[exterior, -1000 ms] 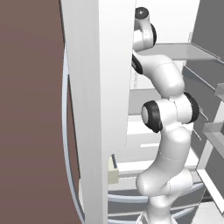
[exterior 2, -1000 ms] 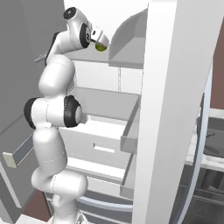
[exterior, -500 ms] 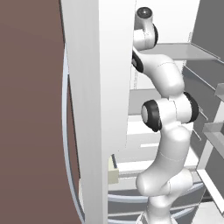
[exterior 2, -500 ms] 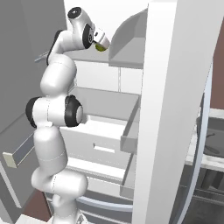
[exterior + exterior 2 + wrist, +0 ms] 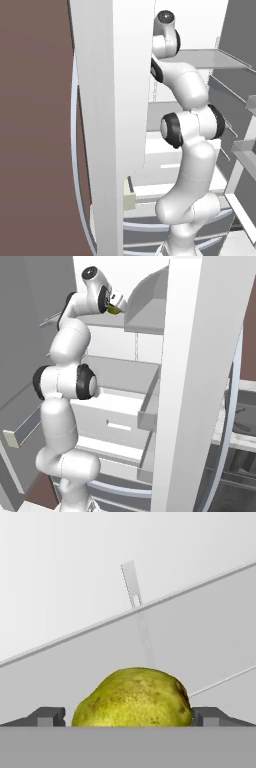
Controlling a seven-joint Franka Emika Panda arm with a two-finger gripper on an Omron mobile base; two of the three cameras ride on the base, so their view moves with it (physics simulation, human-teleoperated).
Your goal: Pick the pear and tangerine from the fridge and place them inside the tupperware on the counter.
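White fridge point(image 5: 190, 381) interior, smooth grey shelf, lumpy yellow-green pear point(image 5: 133, 698) between wide-spread tool point(image 5: 131, 716) tips

Rendered frames, even diffuse light, bright overall. Fridge point(image 5: 185, 356) interior near-white, low contrast, shelf edges faint. Soft shading under shelves, no hard cast shadows. Faint gloss on arm shells, no glare. Pear point(image 5: 132, 698) in hand view sharp, speckled skin clear, evenly lit. No blur, no visible edge distortion. Coarse resolution, slightly jagged edges.

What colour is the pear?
Yellow-green with brown speckles; the pear shows best in the hand view.
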